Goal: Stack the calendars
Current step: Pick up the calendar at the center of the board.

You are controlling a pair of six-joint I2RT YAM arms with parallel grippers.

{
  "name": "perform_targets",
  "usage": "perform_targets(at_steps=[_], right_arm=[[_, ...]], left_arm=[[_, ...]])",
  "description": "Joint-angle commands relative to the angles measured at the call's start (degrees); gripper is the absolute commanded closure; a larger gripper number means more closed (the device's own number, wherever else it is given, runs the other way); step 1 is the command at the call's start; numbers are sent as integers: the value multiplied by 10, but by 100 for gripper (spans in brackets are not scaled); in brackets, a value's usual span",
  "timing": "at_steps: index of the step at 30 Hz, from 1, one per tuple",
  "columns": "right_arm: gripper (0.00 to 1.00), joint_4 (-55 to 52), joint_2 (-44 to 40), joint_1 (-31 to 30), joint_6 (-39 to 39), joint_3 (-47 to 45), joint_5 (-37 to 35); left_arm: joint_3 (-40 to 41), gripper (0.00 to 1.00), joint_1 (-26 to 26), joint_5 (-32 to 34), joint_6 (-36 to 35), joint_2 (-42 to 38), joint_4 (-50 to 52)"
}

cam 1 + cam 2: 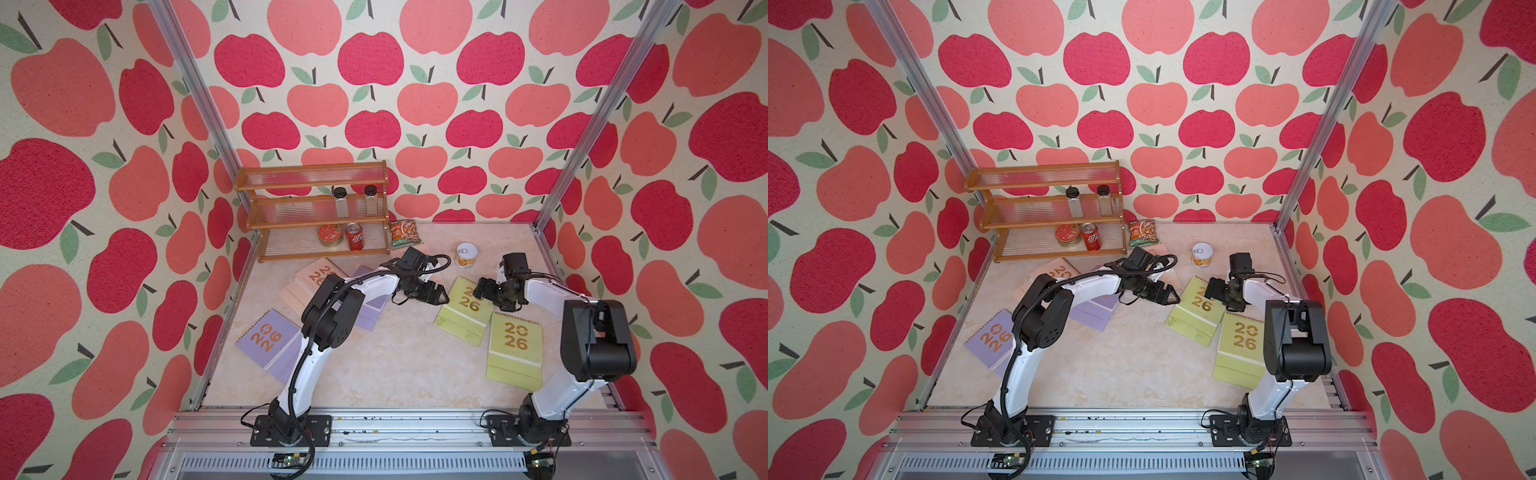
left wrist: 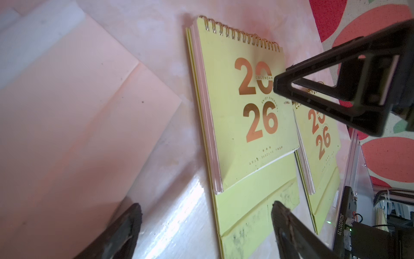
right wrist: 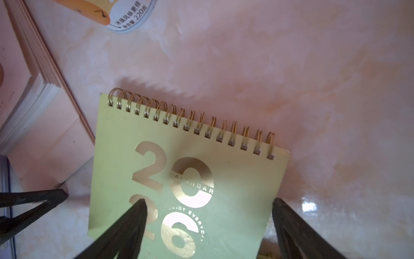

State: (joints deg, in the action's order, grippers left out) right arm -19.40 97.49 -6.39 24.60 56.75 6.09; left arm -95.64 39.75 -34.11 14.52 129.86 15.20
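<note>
Wooden rack [image 1: 291, 175] holds jars [image 1: 340, 203], flat tin [image 1: 330, 233], red can [image 1: 355, 237]; snack packet [image 1: 403, 233] beside.

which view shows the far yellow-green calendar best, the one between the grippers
The left wrist view: the far yellow-green calendar lies there nearly whole, spiral binding to folded base. The right wrist view gives only its upper cover, close up. In both top views it is small and the right gripper hides part of its cover.
</note>
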Motion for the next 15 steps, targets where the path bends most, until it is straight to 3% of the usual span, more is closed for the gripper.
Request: perform_targets(at_steps=[1,6,15], right_arm=[[11,-19,1,-7,22,-13,-8],[11,-22,-4,-6,23,-18,-25],[12,0,35,-7,34,-1,14]], left_arm=[[-17,12,1,-16,13,21,17],[-29,12,2,-18,9,32,24],[-81,13,10,-41,1,70,48]])
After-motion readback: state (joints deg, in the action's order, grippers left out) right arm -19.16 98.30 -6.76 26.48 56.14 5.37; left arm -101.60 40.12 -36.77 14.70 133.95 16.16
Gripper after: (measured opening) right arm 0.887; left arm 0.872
